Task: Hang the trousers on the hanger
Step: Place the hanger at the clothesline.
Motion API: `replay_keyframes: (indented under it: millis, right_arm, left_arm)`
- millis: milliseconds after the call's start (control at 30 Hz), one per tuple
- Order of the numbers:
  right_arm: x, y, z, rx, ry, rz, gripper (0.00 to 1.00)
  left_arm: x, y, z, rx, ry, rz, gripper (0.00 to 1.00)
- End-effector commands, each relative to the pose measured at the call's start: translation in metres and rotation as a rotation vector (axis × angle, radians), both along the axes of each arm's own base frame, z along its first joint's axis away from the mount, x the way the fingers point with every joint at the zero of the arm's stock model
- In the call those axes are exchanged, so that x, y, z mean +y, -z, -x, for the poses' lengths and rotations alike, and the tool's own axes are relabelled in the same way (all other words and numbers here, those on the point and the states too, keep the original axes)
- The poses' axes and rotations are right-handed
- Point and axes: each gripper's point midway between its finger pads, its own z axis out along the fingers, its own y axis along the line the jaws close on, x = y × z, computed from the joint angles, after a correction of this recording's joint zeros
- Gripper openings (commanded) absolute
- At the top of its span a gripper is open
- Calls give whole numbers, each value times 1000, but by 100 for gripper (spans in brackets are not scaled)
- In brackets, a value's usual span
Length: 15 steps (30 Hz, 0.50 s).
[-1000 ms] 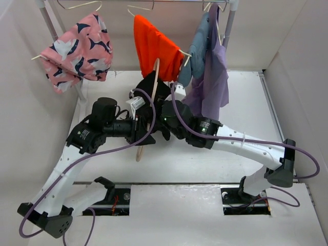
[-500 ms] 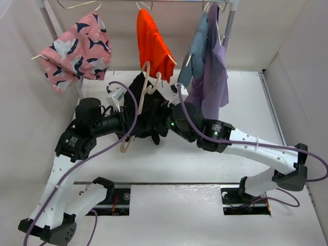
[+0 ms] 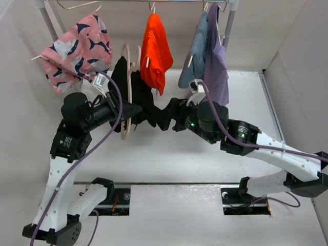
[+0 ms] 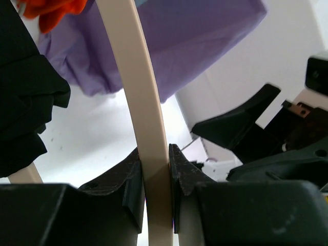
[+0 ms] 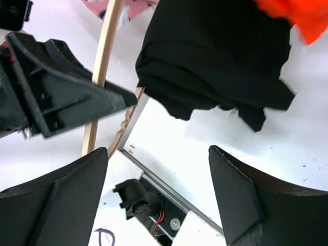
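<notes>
Floppy trousers (image 3: 143, 97) drape over a stiff hanger (image 4: 134, 92).
Left fingers (image 4: 130, 179) squeeze its bar, probably the best hold; right fingers (image 5: 241, 205), at 4 o'clock, are open.

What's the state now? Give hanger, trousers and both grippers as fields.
hanger: beige, held up off table, beside orange garment
trousers: black, bunched, draped over hanger, clear of table
left gripper: shut on hanger
right gripper: open, empty, facing trousers
</notes>
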Motion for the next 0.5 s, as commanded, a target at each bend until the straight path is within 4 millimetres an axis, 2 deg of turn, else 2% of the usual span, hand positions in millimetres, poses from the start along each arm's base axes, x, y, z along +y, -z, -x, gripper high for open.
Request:
replay_keyframes:
  millis: [0, 133, 167, 200, 300, 333, 367, 467]
  right_arm:
    - [-20, -15, 2, -36, 25, -3, 84]
    - [-31, -21, 5, -57, 21, 5, 84]
    - [-32, -21, 5, -66, 20, 14, 84]
    - [-35, -22, 6, -66, 19, 14, 84]
    - [-44, -33, 7, -95, 26, 5, 84]
    - [-44, -33, 7, -104, 24, 15, 84]
    - [-49, -36, 7, -119, 32, 15, 84]
    - [-52, -43, 7, -140, 29, 24, 84]
  left_arm:
    - [-1, -92, -4, -318, -8, 125, 0]
    - [1, -112, -21, -353, -37, 157, 0]
    - [2, -110, -26, -344, -47, 153, 0]
    - [5, -117, -25, -375, -55, 151, 0]
    - [9, -118, -43, -389, -104, 111, 0]
    - [12, -126, -41, -419, -114, 105, 0]
    - [13, -118, -49, -410, -127, 77, 0]
    - [18, -121, -56, -435, -157, 45, 0]
